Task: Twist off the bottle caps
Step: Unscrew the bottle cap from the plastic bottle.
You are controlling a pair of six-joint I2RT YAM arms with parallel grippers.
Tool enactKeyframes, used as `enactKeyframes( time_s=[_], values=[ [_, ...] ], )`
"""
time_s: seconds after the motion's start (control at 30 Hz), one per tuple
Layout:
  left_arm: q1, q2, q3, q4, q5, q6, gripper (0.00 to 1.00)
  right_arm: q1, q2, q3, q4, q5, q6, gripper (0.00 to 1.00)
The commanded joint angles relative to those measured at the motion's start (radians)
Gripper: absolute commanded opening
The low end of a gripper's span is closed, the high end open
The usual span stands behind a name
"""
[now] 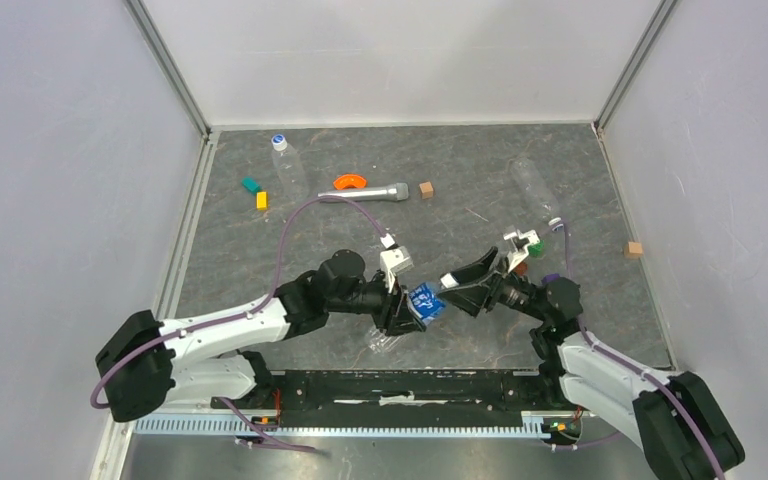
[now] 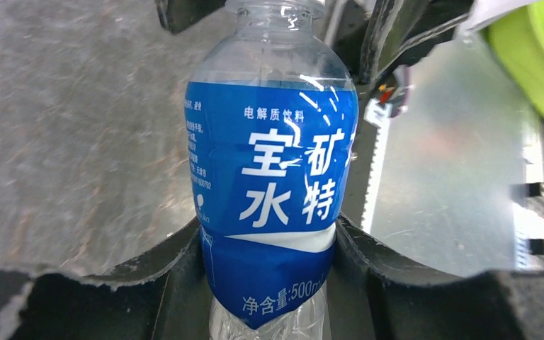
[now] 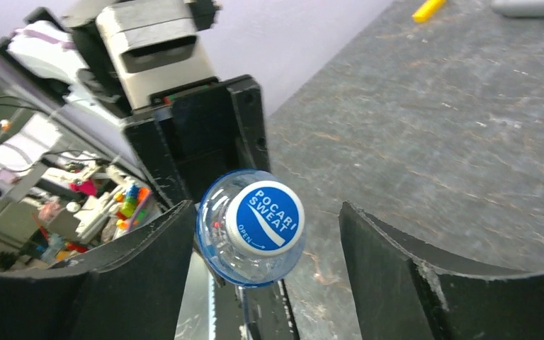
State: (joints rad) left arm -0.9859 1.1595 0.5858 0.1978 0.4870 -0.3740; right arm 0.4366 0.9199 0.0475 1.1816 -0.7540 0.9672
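My left gripper is shut on the short blue-label bottle and holds it off the table, tilted toward the right arm. In the left wrist view the label fills the space between my fingers. Its blue-topped cap sits between my right gripper's open jaws, with a gap on each side. A clear bottle with its cap lies at the back left. Another clear bottle with its cap lies at the back right.
A silver microphone-like cylinder, an orange curved piece and a brown cube lie at the back middle. Teal and yellow blocks lie at the left. Another brown cube lies at the right. Walls enclose the table.
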Motion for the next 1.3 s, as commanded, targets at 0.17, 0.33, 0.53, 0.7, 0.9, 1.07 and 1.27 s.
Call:
enactKeyframes(
  time_s=[0.17, 0.33, 0.53, 0.7, 0.9, 1.07, 1.27],
  values=[
    [-0.022, -0.120, 0.108, -0.458, -0.364, 0.305, 0.18, -0.016, -0.162, 0.245, -0.853, 0.233, -0.352, 0.87],
    [-0.056, -0.125, 0.131, -0.541, -0.484, 0.468, 0.18, -0.025, -0.077, 0.314, -0.865, 0.066, -0.212, 0.83],
    [-0.117, -0.120, 0.135, -0.527, -0.558, 0.540, 0.17, -0.020, -0.040, 0.299, -0.834, 0.024, -0.191, 0.74],
    [-0.152, -0.101, 0.147, -0.513, -0.574, 0.581, 0.18, 0.018, 0.047, 0.280, -0.733, -0.046, -0.141, 0.66],
    [-0.163, -0.114, 0.133, -0.501, -0.579, 0.602, 0.18, 0.052, 0.078, 0.269, -0.639, -0.062, -0.102, 0.59],
    [-0.173, -0.133, 0.120, -0.498, -0.598, 0.602, 0.18, 0.056, 0.095, 0.251, -0.588, -0.099, -0.085, 0.46],
    [-0.175, -0.153, 0.111, -0.497, -0.603, 0.607, 0.19, 0.066, 0.113, 0.218, -0.470, -0.144, -0.039, 0.41]
  ],
)
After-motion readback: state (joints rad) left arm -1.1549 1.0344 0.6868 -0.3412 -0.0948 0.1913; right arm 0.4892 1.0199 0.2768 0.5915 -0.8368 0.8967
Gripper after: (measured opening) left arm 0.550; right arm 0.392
